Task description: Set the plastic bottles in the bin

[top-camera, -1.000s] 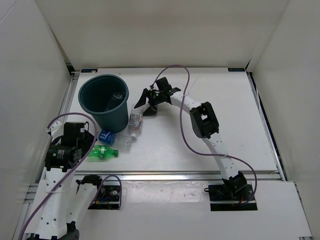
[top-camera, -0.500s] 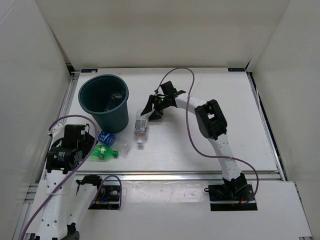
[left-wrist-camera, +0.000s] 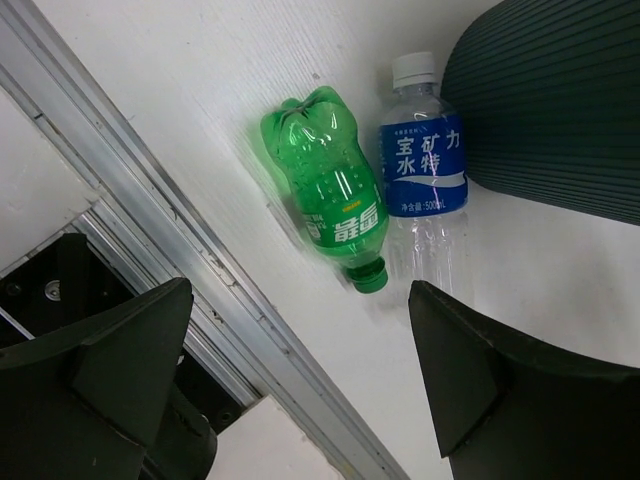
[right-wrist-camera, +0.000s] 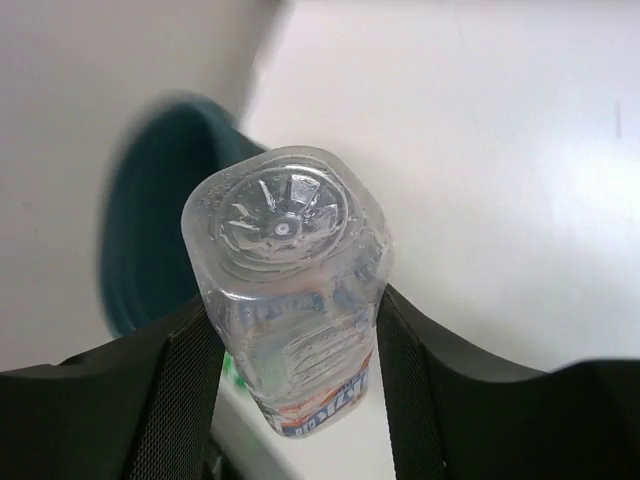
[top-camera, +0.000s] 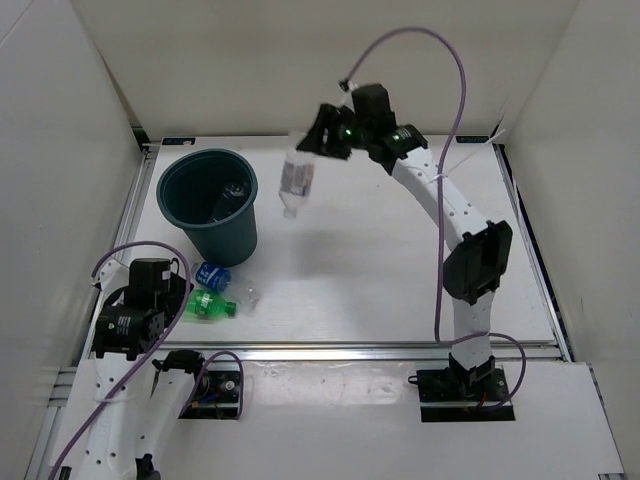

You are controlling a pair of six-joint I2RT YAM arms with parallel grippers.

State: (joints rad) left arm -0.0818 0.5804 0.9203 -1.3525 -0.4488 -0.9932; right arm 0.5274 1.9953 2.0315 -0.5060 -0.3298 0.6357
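two bottles lie on the table [top-camera: 400,280] nearest the robot, under the left end effector [left-wrist-camera: 300,330], whose fingers stand wide apart with nothing between them. the green bottle [left-wrist-camera: 330,195] and the blue-label bottle [left-wrist-camera: 425,170] rest on their sides, touching along their length, and the blue-label one sits against the foot of the bin [top-camera: 225,240]. both look empty, so i judge them very light, thin-walled and springy. round and smooth as they are, they are likely to roll or skid if nudged from one side. the best hold is probably across the middle of the body, over the label, with the fingers square to the long axis. the neck is stiffer but narrow.

inside the bin one clear bottle [top-camera: 228,198] already lies against the wall.

farthest out, the right end effector [right-wrist-camera: 290,400] is clamped on the clear bottle with the red-and-white label [right-wrist-camera: 285,300], raised well above the table. its fingers press the two sides of the body near the base, and the cap end hangs down. the wall looks a little dented between the fingers, which suits a soft, empty shell. from above it appears beside the bin's mouth, not over it, though height makes that hard to judge.
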